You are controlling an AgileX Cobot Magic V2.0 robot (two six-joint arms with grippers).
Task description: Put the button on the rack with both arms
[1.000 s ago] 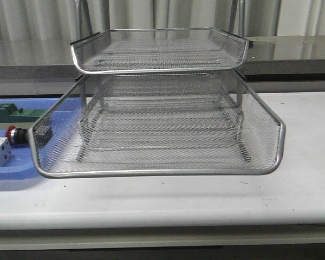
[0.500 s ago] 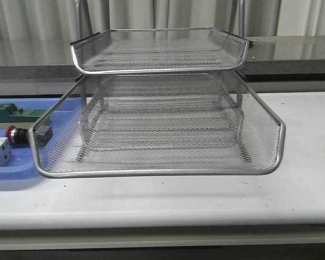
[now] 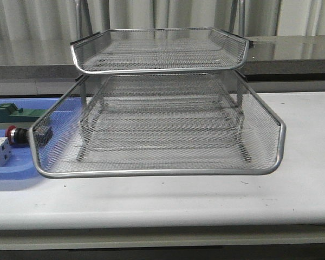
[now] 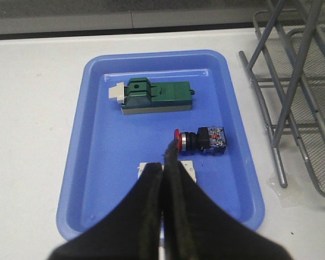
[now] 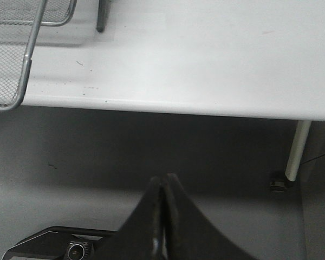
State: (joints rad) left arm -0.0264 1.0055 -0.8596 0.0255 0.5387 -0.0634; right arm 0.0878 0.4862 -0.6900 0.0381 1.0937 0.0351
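Left tool [image 4: 163, 162], pressed together and empty, hovers over the blue tray [image 4: 86, 162] nearest the button [image 4: 201, 141], which lies lengthwise, red head toward the tool's tip.

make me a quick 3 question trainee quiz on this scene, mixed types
1. True or false: the button already lies on the rack.
2. Multiple choice: in the blue tray, what does the button lie between? A) two white blocks B) the green block and the white block C) two green blocks
3. Short answer: how do the fingers of the left gripper and right gripper stand, and is either holding anything?

Key
1. False; it lies in the blue tray, beside the rack.
2. B
3. Both are closed, fingers together, holding nothing; the left hangs over the tray near the button, the right off the table's edge.
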